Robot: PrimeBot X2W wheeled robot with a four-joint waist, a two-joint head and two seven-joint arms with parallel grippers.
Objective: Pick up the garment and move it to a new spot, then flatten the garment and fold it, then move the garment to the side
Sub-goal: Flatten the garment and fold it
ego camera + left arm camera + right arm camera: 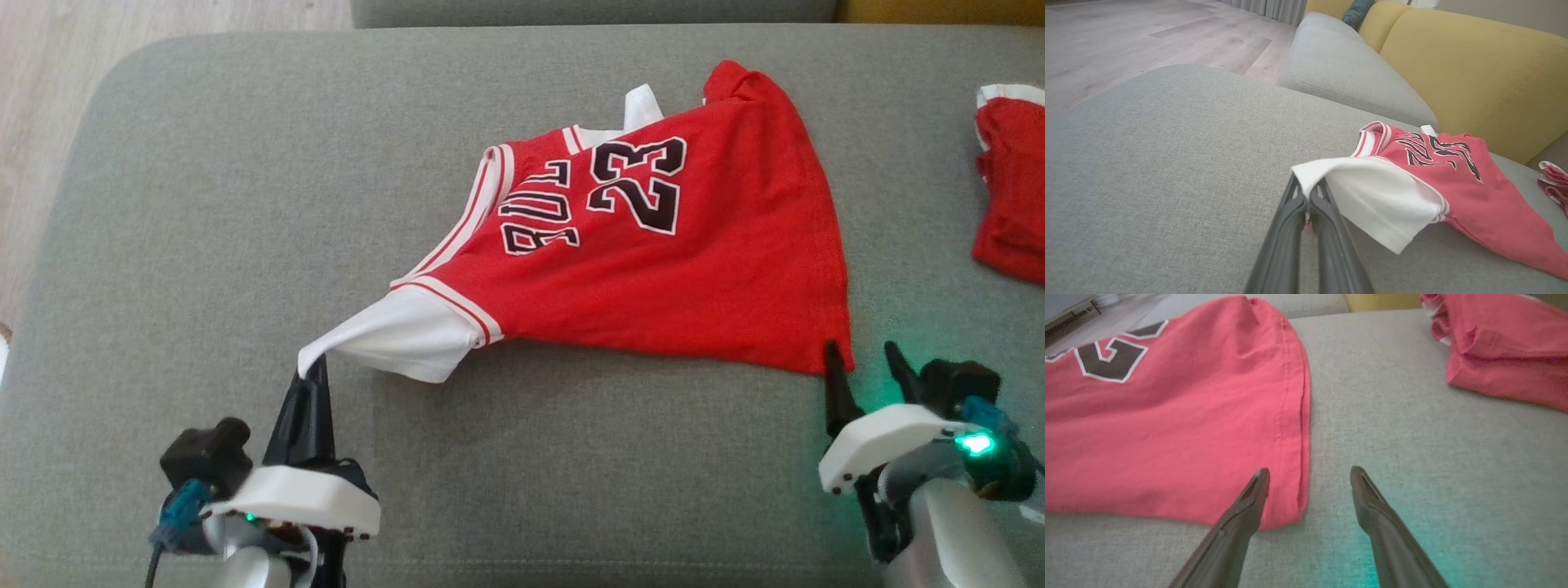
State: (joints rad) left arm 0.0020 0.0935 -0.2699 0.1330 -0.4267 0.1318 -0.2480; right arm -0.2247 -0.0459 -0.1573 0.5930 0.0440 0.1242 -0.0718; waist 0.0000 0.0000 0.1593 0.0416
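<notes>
As left end effector (314, 366) clamps garment (694, 269), right end effector (860, 351) gapes, left-wrist-view yellow backrest (1474, 69)

second red garment (1011, 188): cut by right edge | jersey (653, 261) lettering: partly hidden in fold

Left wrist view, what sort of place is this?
Likely a home living room: a grey upholstered cushion as work surface, a yellow sofa back behind it, and wood plank flooring alongside.
</notes>
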